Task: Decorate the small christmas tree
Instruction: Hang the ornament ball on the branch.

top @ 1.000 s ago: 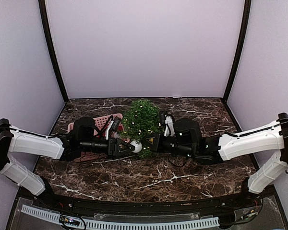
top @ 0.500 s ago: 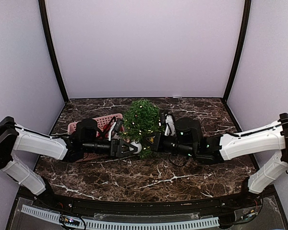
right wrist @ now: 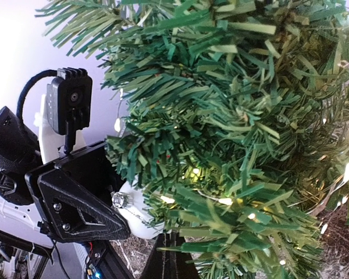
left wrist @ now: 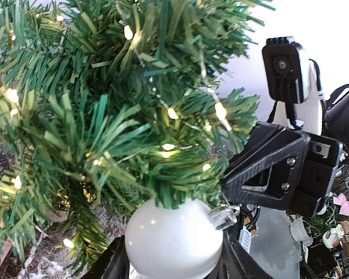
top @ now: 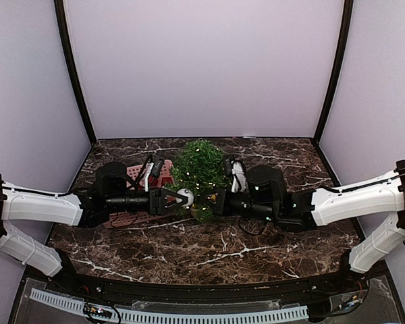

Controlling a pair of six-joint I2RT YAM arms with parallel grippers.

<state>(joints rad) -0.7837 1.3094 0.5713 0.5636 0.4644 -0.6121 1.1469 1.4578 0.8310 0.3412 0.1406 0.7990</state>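
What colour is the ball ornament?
The ball ornament is white, best seen in left wrist view.

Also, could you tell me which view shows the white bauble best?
The left wrist view: the white bauble fills the lower frame, silver cap visible. Top external shows only a white dot; right wrist, a sliver behind the small christmas tree.

Top view looks down from behind; wrist views sit close, sharing tree [left wrist: 104,133].
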